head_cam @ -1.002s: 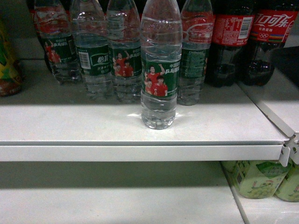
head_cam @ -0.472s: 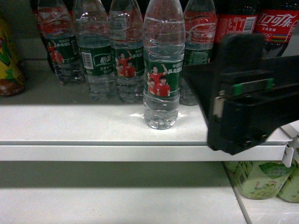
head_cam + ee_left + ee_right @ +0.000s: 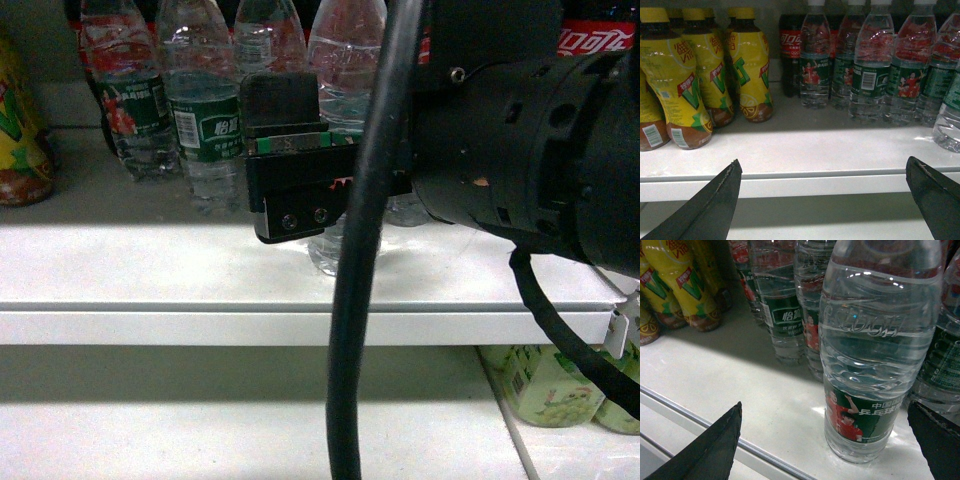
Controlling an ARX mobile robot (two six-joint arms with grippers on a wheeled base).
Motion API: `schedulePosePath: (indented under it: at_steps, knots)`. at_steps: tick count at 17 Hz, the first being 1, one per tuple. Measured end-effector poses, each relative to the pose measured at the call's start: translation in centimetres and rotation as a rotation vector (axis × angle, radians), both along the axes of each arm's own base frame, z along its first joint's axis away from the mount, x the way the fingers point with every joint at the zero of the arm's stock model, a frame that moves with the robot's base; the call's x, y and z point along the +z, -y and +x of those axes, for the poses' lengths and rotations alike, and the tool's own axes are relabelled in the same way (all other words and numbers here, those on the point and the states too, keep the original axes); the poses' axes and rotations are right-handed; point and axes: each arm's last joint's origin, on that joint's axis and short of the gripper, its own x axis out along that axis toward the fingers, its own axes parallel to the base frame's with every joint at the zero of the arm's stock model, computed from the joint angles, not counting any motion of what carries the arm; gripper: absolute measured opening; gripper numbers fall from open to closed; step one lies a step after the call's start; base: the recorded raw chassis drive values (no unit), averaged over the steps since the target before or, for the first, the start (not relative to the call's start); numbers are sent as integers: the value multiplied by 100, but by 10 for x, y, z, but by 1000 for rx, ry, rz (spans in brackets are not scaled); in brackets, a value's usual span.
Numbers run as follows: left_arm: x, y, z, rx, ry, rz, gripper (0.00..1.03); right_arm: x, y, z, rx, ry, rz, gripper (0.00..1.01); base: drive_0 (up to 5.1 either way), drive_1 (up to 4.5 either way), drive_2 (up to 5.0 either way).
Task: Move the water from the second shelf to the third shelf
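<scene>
The water is a clear ribbed bottle with a green label of red-shirted figures (image 3: pixel 875 355). It stands upright near the front of the white shelf (image 3: pixel 755 390), ahead of the row behind it. My right gripper (image 3: pixel 824 405) is open, with the bottle's lower part between its dark fingers (image 3: pixel 715 445) and no contact showing. In the head view the right arm and gripper body (image 3: pixel 300 190) hide most of the bottle; only its top (image 3: pixel 345 60) and base (image 3: pixel 325 255) show. My left gripper (image 3: pixel 822 161) is open and holds nothing, in front of the shelf edge (image 3: pixel 815 182).
More water bottles (image 3: pixel 200 120) stand in a row behind. Yellow-labelled drink bottles (image 3: pixel 695 75) are at the left, cola bottles (image 3: pixel 600 40) at the back right. A lower shelf (image 3: pixel 200 420) carries pale green bottles (image 3: pixel 550 385) at the right. A black cable (image 3: pixel 365 300) hangs across the head view.
My right arm has swept in from the right and now covers the front water bottle in the head view. The bottle has not moved.
</scene>
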Motion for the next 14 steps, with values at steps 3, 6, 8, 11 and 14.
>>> schedulePosePath:
  at_steps: [3, 6, 8, 11, 14]
  knots:
    - [0, 0, 0, 0, 0, 0, 98, -2, -4, 7, -5, -20, -2, 98, 0, 0, 0]
    - [0, 0, 0, 0, 0, 0, 98, -2, -5, 9, -10, -24, -6, 98, 0, 0, 0]
    - [0, 0, 0, 0, 0, 0, 98, -2, -5, 10, -12, -26, -8, 98, 0, 0, 0]
    - [0, 0, 0, 0, 0, 0, 98, -2, -5, 11, -20, -27, -9, 98, 0, 0, 0]
    - [0, 0, 0, 0, 0, 0, 98, -2, -4, 16, -36, -29, -12, 98, 0, 0, 0]
